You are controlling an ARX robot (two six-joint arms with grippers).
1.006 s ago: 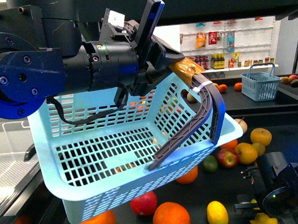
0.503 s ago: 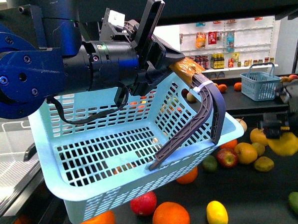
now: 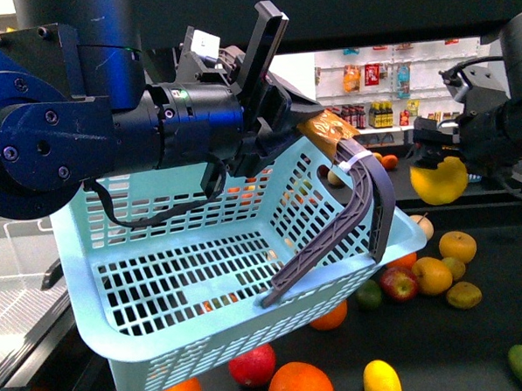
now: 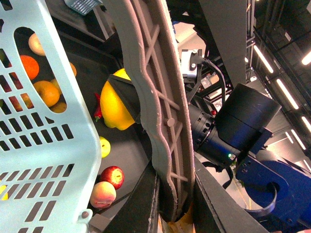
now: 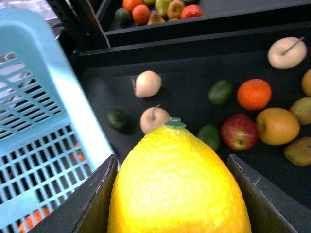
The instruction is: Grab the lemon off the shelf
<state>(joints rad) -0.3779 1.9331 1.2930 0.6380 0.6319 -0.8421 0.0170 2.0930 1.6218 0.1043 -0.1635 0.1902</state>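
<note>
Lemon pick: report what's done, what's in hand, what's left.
Done: the lemon is off the shelf, raised clear above the loose fruit. In hand: the right hand is clamped on it; the left hand holds the basket by its handle. Left: likely placing it in the basket.

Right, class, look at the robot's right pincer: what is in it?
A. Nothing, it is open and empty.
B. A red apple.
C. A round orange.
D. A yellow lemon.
D: the right pincer is shut on the yellow lemon, which hangs in the air above the black shelf, beside the light-blue basket.
</note>
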